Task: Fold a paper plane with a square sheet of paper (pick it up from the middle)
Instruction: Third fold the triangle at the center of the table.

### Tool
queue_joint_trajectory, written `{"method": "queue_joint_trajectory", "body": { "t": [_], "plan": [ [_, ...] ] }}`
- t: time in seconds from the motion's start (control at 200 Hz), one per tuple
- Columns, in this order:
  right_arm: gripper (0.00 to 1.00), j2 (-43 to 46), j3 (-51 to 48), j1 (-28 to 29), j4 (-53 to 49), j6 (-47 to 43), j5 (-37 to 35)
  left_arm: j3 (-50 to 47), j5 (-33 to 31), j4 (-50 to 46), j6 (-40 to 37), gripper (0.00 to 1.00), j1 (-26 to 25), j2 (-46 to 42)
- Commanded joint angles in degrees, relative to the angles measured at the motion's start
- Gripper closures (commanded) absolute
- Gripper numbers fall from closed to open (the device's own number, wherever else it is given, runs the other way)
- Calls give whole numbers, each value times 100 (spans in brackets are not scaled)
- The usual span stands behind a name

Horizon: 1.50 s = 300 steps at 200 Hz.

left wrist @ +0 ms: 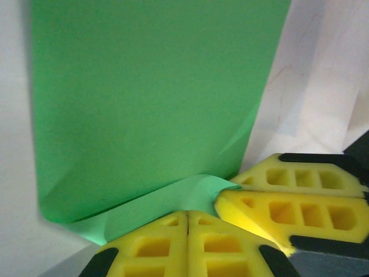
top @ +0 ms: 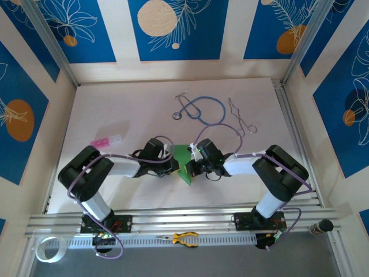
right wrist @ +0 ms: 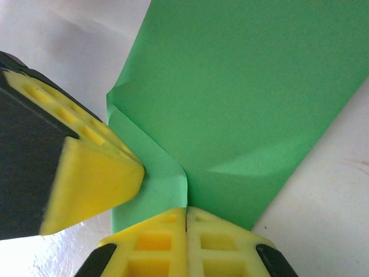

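Twin arms in black and white, each tipped with a yellow-padded tool.
Behind the left tool [top: 172, 164] and the right tool [top: 195, 166], each arm has a white forearm tube [top: 124, 168], then a bulky rounded black elbow housing [top: 86, 170], then a white upper tube [top: 95, 203] ending in a black base block [top: 106, 222]. A thin lilac cable [top: 74, 187] loops loosely along each arm, from the base block to the black wrist just behind the tool. Seen close, the tool's fingers [left wrist: 155, 248] are bright yellow pads moulded with rows of rectangular pockets and flat on their inner faces. Farther back from the tip they are backed by matte black shells [left wrist: 323, 245] with rounded corners.
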State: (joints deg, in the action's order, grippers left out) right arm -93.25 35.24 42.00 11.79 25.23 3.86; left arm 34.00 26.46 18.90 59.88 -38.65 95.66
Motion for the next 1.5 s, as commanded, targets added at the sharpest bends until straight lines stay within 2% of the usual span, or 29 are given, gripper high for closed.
{"method": "queue_joint_trajectory", "body": {
  "t": [0.0,0.13,0.2,0.3,0.365,0.45,0.605,0.7,0.815,0.865,1.01,1.176,1.496],
  "plan": [
    [96,-193,-44,19,-241,52,-157,-129,-153,-56,-129,100,-34,113],
    [96,-137,15,28,-302,52,-116,-148,-173,-78,-176,100,-37,187],
    [92,-65,76,27,-371,73,-63,-154,-172,-94,-189,100,-34,208],
    [81,120,300,-2,-700,175,65,-157,-198,-163,-233,100,-37,187],
    [69,313,459,-63,-1035,337,95,-147,-218,-202,-246,100,-37,179],
    [59,617,590,-218,-1432,571,193,-123,-205,-227,-269,100,-33,186],
    [53,1178,564,-580,-1843,1044,685,-95,-198,-224,-275,100,-30,223],
    [57,1417,470,-541,-1806,1129,1197,-95,-195,-207,-271,100,-30,223],
    [77,1448,410,-313,-1714,1310,1660,-98,-199,-188,-249,100,-36,209],
    [83,1366,453,-146,-1772,1335,1706,-95,-198,-181,-249,100,-36,217],
    [92,941,772,247,-2159,1357,1383,-86,-178,-171,-248,100,-35,234],
    [94,391,1129,475,-2267,1386,1320,-66,-168,-185,-268,100,-37,253],
    [95,-159,1329,498,-2385,1410,1250,-86,-153,-152,-267,100,-31,265]
  ]
}}
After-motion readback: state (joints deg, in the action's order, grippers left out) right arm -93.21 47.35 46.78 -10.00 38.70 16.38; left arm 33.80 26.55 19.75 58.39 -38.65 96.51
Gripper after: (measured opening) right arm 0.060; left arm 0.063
